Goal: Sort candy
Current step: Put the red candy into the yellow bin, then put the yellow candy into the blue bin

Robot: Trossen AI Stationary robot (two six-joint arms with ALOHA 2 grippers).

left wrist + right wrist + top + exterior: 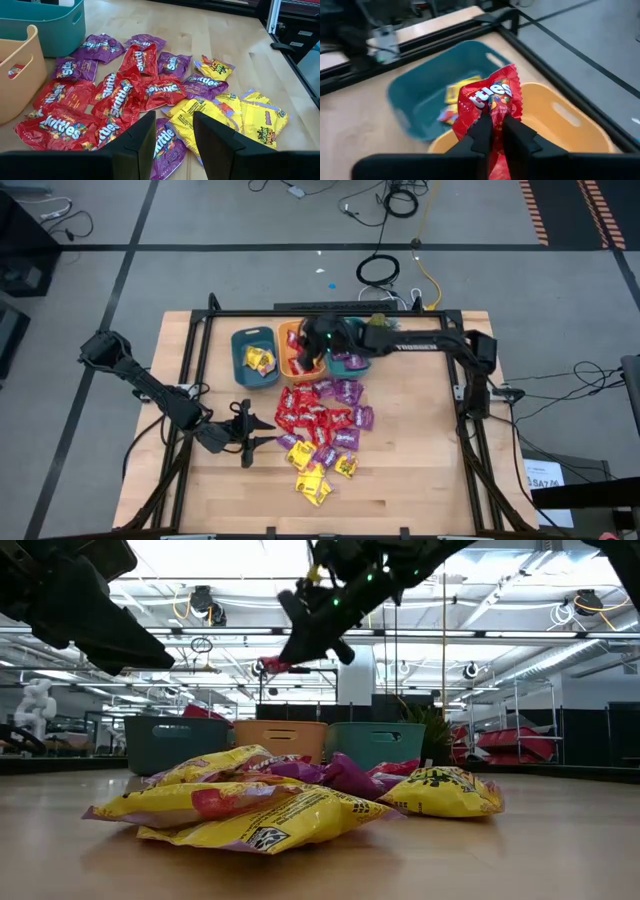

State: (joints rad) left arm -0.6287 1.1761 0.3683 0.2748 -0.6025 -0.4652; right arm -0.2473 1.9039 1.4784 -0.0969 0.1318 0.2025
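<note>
A heap of red, purple and yellow candy packets lies in the middle of the table, also seen in the left wrist view. My left gripper hovers open at the heap's left side, its fingers standing apart above a purple packet without touching it. My right gripper is shut on a red candy packet over the orange bin at the far side. In the low view the red packet shows high above the bins. My right gripper pinches the red packet between its two fingers, on a crumpled end of the wrapper. The fingers slant downward from the table's right side. The packet sticks out beyond the fingertips, lifted clear above the orange bin.
Three bins stand in a row at the far edge: a teal bin holding yellow candy, the orange bin with red candy, and a second teal bin. A black frame rims the table. Bare wood lies to the right of the heap.
</note>
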